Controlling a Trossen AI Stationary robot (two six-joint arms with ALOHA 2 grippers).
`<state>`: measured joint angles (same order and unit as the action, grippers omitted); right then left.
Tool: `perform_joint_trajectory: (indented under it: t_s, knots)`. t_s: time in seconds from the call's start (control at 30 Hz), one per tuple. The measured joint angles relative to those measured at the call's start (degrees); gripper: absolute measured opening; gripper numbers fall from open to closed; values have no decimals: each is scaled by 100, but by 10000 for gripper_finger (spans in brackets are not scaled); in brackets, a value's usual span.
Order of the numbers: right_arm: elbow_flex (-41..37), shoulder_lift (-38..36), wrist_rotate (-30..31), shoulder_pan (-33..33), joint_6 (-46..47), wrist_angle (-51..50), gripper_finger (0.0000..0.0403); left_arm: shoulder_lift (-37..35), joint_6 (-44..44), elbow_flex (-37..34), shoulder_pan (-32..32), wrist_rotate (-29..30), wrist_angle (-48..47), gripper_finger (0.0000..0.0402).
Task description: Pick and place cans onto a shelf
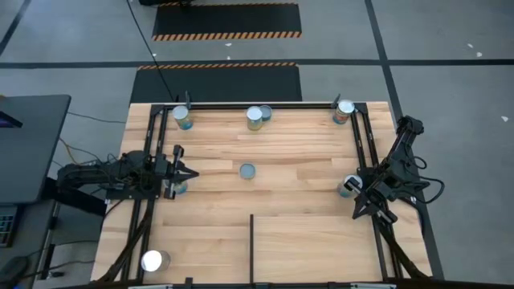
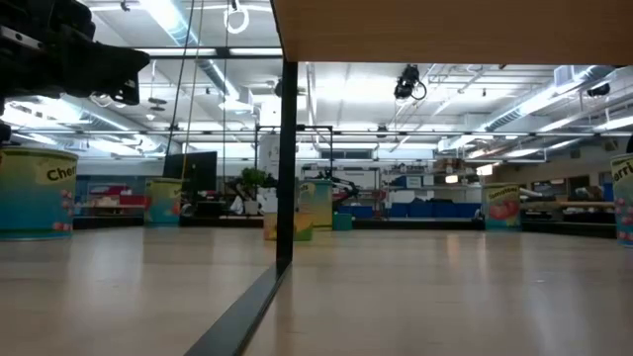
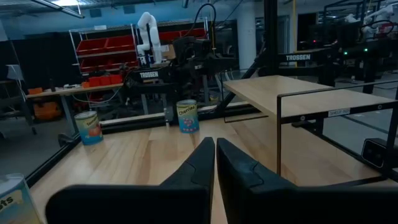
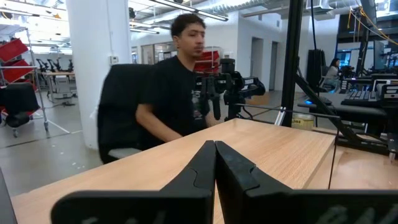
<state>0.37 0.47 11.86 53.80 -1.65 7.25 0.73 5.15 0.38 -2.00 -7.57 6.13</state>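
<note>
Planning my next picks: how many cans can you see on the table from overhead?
8 cans: far-left corner; two together, far-middle; far-right corner; centre; left edge; right edge; near-left corner. None obviously hidden.

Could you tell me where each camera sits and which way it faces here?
High: overhead, looking straight down on the wooden table, both arms showing.
Low: at table-top height, looking across past cans into the room; one arm shows at top.
Left wrist: past the shut left pincer toward the blue can at the table's right edge, shared with high.
Right wrist: past the shut right pincer toward a seated person.
</note>
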Motion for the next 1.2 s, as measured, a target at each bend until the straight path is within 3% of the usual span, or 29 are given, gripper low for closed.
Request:
perform_joint_trajectory:
  t_s: [0.53, 0.67, 0.9, 1.2]
  knots:
    - [-1, 0, 0, 0, 0, 2, 16, 0, -40, -2, -2, -1, 4, 25]
    - [1, -1, 0, 2, 0, 1, 16, 0, -802, -1, -1, -4, 31, 25]
    - [1, -2, 0, 2, 0, 2, 16, 55, -1171, -1, 0, 92, 917, 25]
    - [0, 0, 0, 0, 1, 48, 16, 638, -1136, 90, -2, 709, 1311, 25]
